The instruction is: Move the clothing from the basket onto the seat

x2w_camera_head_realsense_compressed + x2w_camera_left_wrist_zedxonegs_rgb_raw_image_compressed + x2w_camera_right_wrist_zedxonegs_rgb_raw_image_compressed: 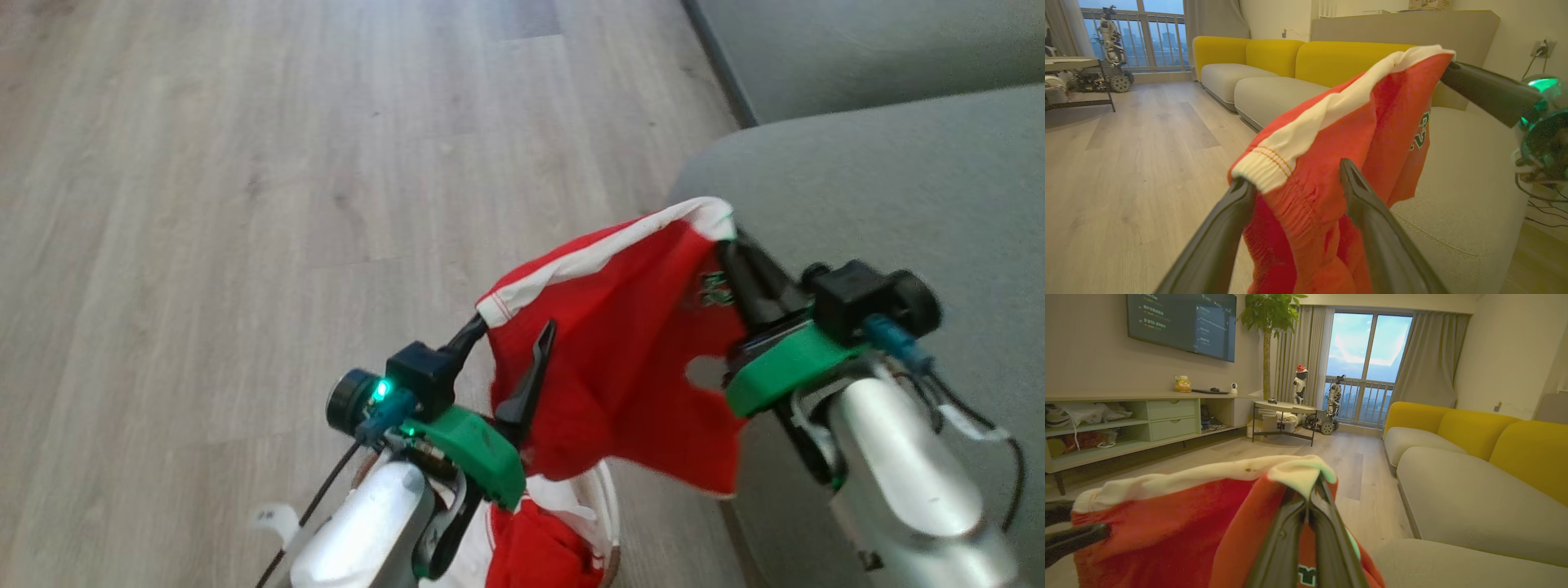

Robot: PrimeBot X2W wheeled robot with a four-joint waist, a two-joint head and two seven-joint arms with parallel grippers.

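The red garment (pixel 620 343) hangs in the air, stretched between the two hands along its white side stripe, over the wooden floor (pixel 245 204) at the rounded corner of the grey-green seat (pixel 898 204).

The right hand (pixel 735 253) is clenched on one end of the stripe, fingers pressed together with the white band folded over their tips; from its own wrist view the cloth drapes down both sides of the closed fingers (pixel 1327 539). This end is the higher one and sits just above the seat's edge.

The left hand (pixel 514 325) is released, fingers spread wide. The other end of the stripe rests against the tip of its outer finger (pixel 1216 241), while the inner finger stands in front of the red cloth (the fabric sags between and behind the two). Nothing is pinched on this side.

The garment's lower part hangs clear of the seat, with a small green and white emblem near the right hand. Below it, at the bottom of the head view, more red and white clothing (pixel 539 547) lies in what seems to be the basket (pixel 611 498), though only a white curved edge shows.
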